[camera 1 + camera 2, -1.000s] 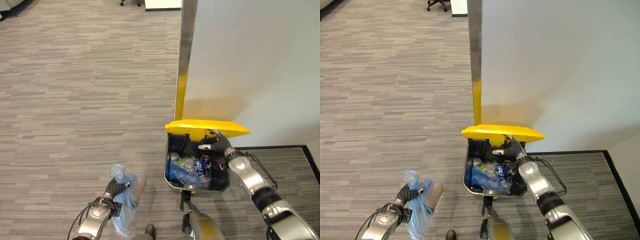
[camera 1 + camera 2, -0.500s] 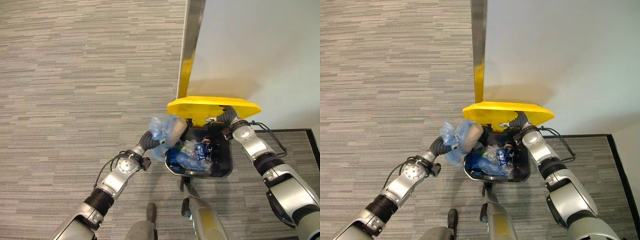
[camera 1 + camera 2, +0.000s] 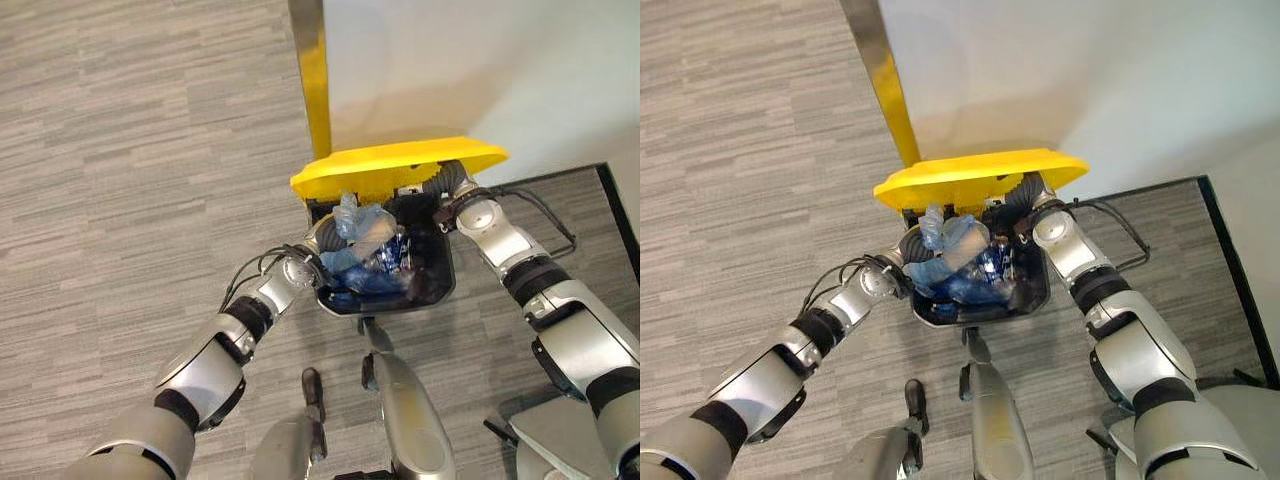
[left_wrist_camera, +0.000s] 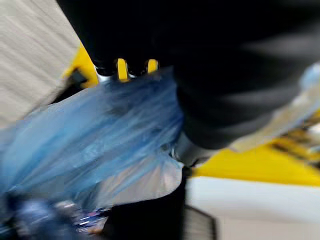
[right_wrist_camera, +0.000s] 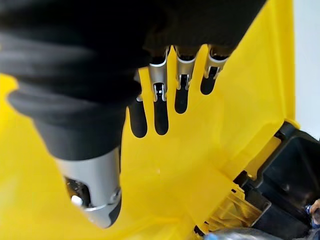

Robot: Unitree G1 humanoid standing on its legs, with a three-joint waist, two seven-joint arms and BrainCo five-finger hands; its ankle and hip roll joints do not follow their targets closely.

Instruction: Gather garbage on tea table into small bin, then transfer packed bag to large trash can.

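The large black trash can stands against the wall with its yellow lid raised. My right hand is under the lid, and its straight fingers press against the lid's yellow underside. My left hand is shut on the packed blue plastic bag and holds it over the can's opening, just below the lid. The bag's blue film bunches right past that hand in the left wrist view. Bottles and cans lie inside the can beneath the bag.
A white wall panel with a yellow and metal post rises right behind the can. The carpet to the right ends at the wall's black skirting. Grey striped carpet spreads to the left and front.
My left hand has carried the blue bag from the can's left rim to over its opening. The right hand still holds the lid up. The camera has shifted.
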